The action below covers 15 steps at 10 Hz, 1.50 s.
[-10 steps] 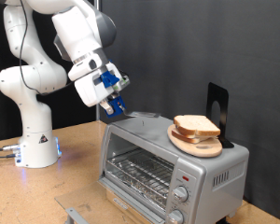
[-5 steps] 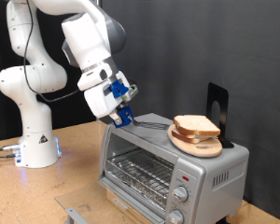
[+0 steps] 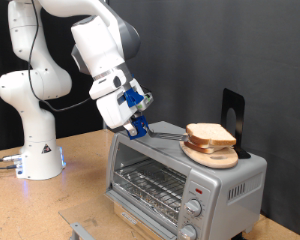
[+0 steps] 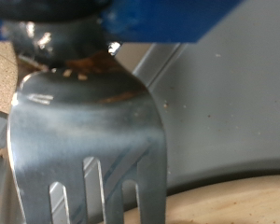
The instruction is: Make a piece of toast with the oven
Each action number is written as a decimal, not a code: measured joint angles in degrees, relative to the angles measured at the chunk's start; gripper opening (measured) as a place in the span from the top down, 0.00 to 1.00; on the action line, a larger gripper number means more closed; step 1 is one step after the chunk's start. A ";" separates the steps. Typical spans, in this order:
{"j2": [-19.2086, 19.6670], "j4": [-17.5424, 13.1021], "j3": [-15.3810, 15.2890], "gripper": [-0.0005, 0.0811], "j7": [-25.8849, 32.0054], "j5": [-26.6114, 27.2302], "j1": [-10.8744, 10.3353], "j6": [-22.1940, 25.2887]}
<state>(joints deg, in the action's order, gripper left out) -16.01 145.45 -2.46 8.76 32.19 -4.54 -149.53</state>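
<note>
Two stacked slices of toast (image 3: 212, 134) lie on a round wooden plate (image 3: 206, 153) on top of the silver oven (image 3: 225, 180). The oven's glass door is folded down open, and the wire rack (image 3: 145, 182) shows inside. My gripper (image 3: 138, 122) hangs over the end of the oven top at the exterior view's left. It is shut on the handle of a slotted metal spatula (image 3: 166, 131), whose blade points at the toast and ends over the plate's edge. In the wrist view the spatula (image 4: 89, 131) fills the frame under the blue fingers (image 4: 177, 19), with the plate's edge (image 4: 233, 201) beside it.
A black upright stand (image 3: 233, 112) is behind the plate on the oven top. Round knobs (image 3: 194, 209) sit on the oven's front. The arm's white base (image 3: 35, 150) stands on the wooden table at the exterior view's left. The open oven door's handle shows at the exterior view's front edge.
My gripper has moved to the exterior view's right and slightly down, bringing the spatula over the oven top towards the toast. The toast and plate have not moved.
</note>
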 joint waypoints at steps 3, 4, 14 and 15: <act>0.12 -0.11 -0.01 0.47 0.40 0.34 -0.40 0.00; 0.12 -0.11 -0.01 0.47 0.98 0.70 -0.49 0.00; -0.39 0.84 -0.07 0.47 2.45 1.73 -1.27 1.67; -0.45 0.86 -0.08 0.47 2.45 1.88 -1.34 1.67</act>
<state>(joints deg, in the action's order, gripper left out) -16.46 146.31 -2.54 11.21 34.07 -5.88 -147.86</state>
